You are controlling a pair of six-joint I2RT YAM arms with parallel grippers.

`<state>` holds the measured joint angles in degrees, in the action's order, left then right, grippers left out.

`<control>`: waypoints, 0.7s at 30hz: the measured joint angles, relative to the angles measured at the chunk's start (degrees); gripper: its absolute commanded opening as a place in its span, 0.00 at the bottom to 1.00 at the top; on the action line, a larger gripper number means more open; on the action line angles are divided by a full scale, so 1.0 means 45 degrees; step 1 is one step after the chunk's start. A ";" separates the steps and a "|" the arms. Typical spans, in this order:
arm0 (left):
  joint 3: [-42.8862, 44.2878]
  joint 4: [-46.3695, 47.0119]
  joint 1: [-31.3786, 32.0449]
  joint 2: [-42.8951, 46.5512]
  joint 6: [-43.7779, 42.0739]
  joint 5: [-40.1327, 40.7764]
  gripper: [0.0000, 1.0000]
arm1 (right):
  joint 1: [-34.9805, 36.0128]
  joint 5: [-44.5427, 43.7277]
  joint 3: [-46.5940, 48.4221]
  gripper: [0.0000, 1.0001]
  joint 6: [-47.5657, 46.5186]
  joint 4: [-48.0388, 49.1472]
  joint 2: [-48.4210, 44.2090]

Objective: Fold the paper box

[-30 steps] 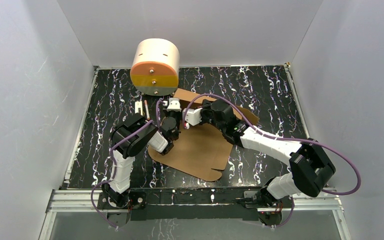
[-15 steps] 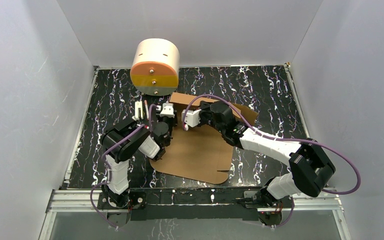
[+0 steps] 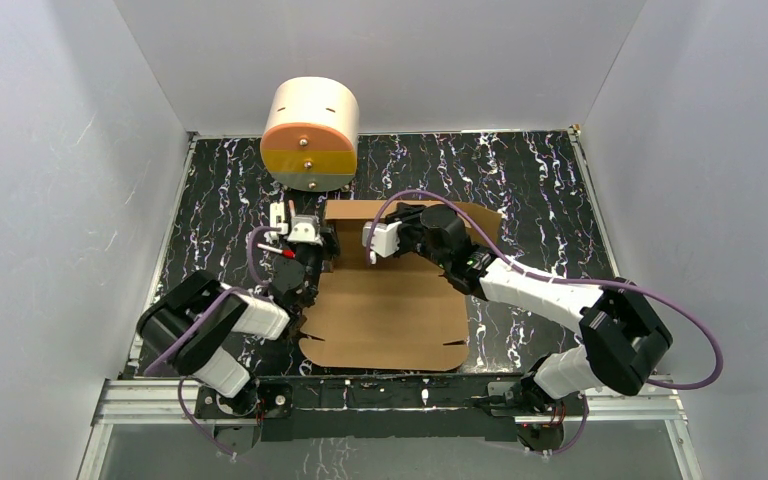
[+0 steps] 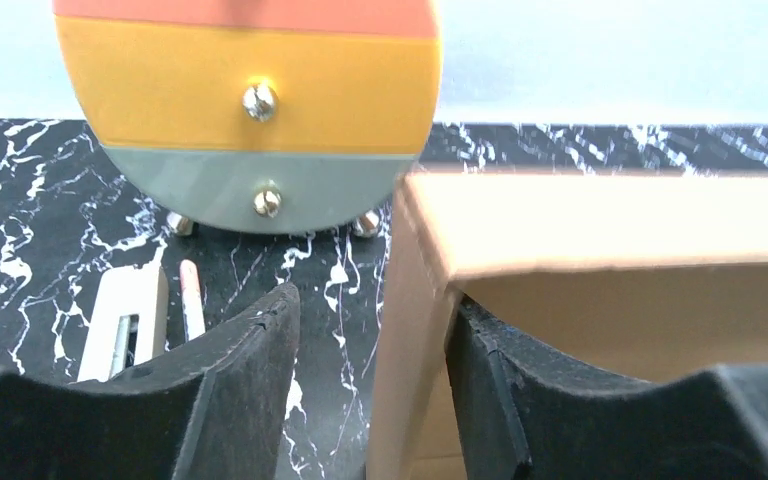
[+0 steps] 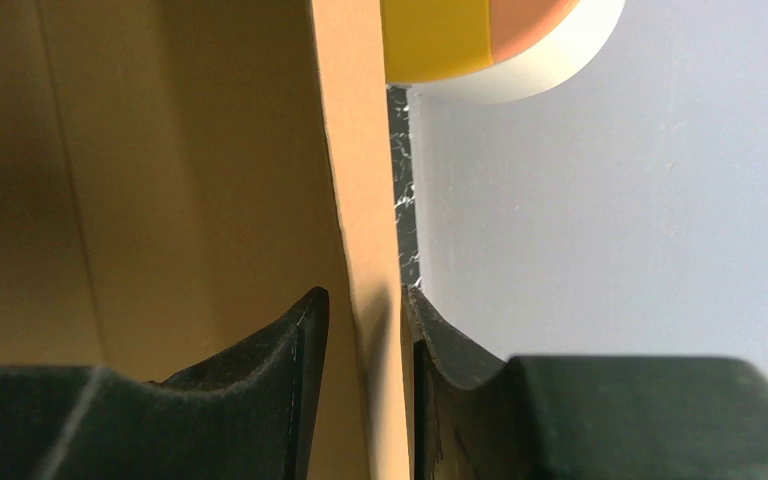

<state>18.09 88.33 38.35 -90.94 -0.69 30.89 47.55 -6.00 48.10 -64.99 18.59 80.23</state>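
The paper box (image 3: 385, 310) is brown cardboard lying square to the near table edge, with its back panel and left side flap raised. My left gripper (image 3: 318, 222) is open and straddles the left flap near the back left corner. In the left wrist view (image 4: 372, 298) the flap rests against the right finger, and the box (image 4: 610, 215) fills the right side. My right gripper (image 3: 368, 228) is partly open around the raised back panel. In the right wrist view (image 5: 363, 292) the cardboard edge (image 5: 355, 150) sits between both fingers.
A cream cylinder with an orange and yellow front (image 3: 310, 135) stands just behind the box, close ahead in the left wrist view (image 4: 250, 100). A small white piece (image 4: 125, 320) and a pink stick (image 4: 191, 298) lie left of the box. White walls enclose the black marbled table (image 3: 530, 190).
The box has turned from skewed to square with the table edge. The left arm has swung left and low, and its gripper has moved to the box's back left corner. The right gripper has partly opened.
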 measured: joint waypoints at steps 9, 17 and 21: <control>-0.0136 -0.1486 -0.0087 0.1486 0.1151 -0.0471 0.55 | -0.0068 0.0126 0.0063 0.48 0.0452 -0.0243 0.0291; -0.0899 -0.4313 -0.0092 0.6368 0.3589 -0.0772 0.56 | -0.0087 0.0976 0.0238 0.63 0.1972 -0.0976 -0.0364; -0.0962 -0.6484 -0.0092 0.8505 0.5542 -0.1020 0.57 | -0.0083 0.1287 0.0272 0.65 0.2909 -0.1700 -0.1365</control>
<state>13.76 59.16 37.93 -52.66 24.25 26.30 47.18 -0.21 49.32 -51.90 10.94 74.08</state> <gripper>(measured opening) 0.567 0.633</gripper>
